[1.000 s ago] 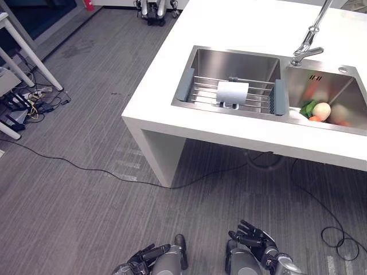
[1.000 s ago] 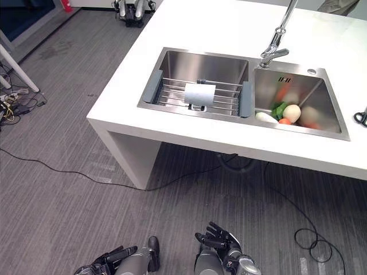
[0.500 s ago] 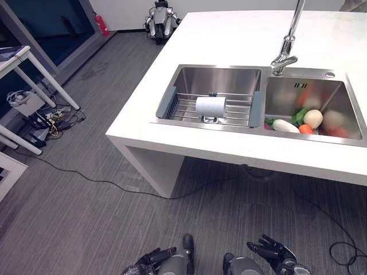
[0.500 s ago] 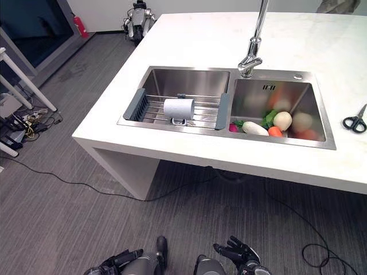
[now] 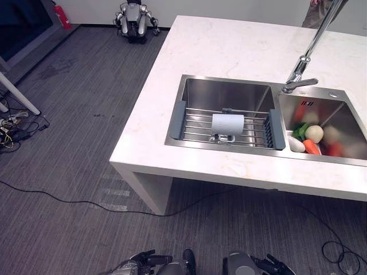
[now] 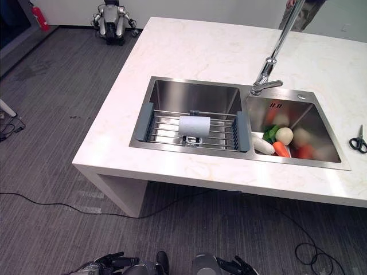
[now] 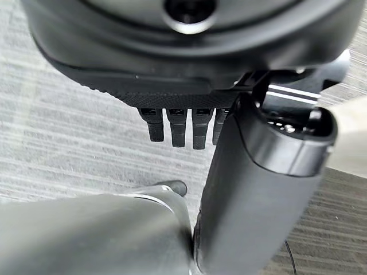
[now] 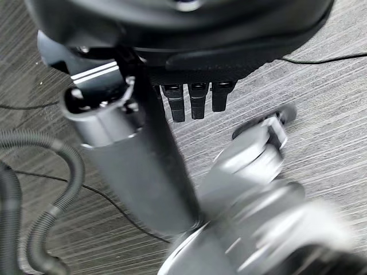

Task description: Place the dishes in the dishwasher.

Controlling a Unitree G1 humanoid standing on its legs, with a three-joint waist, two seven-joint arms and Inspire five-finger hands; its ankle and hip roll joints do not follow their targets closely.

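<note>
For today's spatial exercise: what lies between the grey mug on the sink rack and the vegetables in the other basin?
In the right eye view, the rack's grey end piece and the basin divider lie between the mug and the vegetables.

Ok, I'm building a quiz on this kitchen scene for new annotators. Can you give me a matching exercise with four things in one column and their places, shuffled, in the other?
Things:
1. mug
2. scissors
3. vegetables
4. faucet

Places:
A. in the right sink basin
B. on its side on the wire rack over the left sink basin
C. rising from the counter behind the sink, between the two basins
D. flat on the counter, to the right of the sink

Pairs: 1-B, 2-D, 3-A, 4-C
</note>
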